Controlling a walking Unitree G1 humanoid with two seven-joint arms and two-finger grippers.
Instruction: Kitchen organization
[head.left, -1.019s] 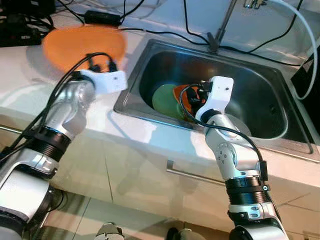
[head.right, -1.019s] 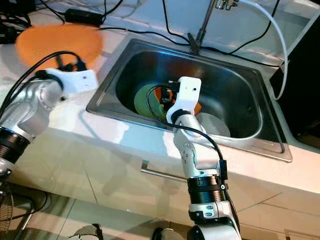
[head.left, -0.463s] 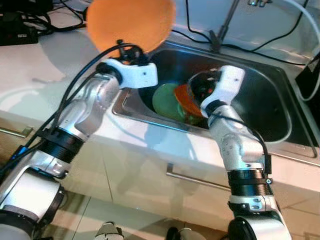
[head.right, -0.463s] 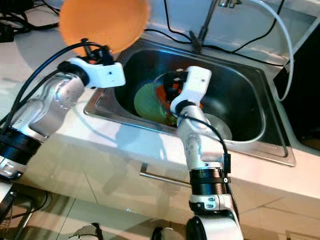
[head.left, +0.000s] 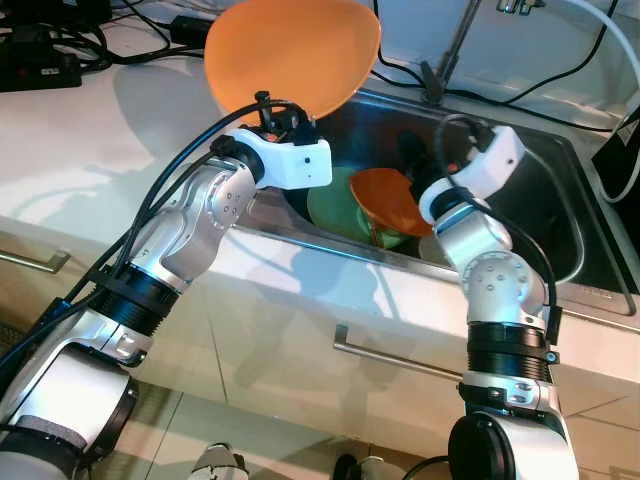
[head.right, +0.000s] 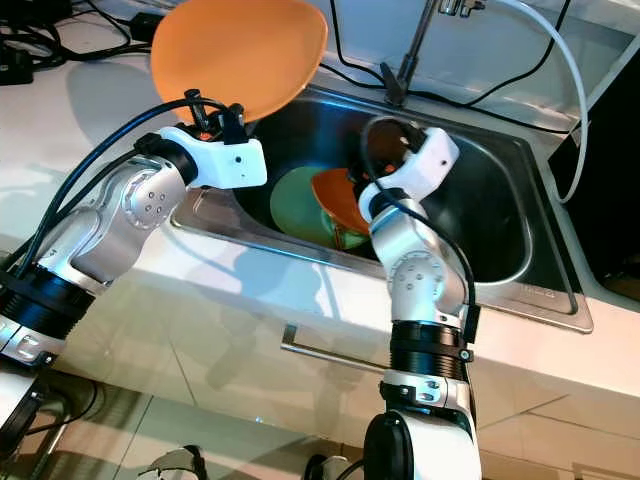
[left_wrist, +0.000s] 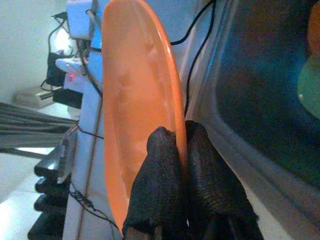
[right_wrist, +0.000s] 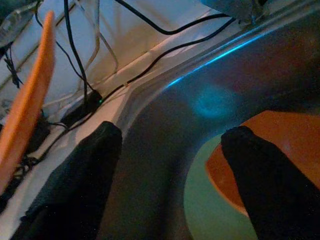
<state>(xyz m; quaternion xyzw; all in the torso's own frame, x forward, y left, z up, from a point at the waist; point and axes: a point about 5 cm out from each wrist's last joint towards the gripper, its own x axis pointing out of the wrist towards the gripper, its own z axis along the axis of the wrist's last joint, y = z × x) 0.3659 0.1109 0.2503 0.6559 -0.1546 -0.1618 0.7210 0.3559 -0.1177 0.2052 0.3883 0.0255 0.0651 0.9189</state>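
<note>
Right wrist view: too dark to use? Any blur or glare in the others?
Right wrist view: dim and blue-tinted, but the open right gripper, steel sink, and round green plate are readable. Left wrist view: the black fingers pinching the large orange plate look soft, and the background is washed out. Left eye view: sharp, with arm shadows on the white counter.

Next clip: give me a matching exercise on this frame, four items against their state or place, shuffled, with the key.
Items:
1. orange plate
2. green plate
3. right end effector
4. black adapter

States:
A. open above the sink
B. on the counter behind the sink
C. pinched on its rim by the left end effector, held roughly flat
D. lying in the sink under a smaller orange dish

Pairs: 1-C, 2-D, 3-A, 4-B
</note>
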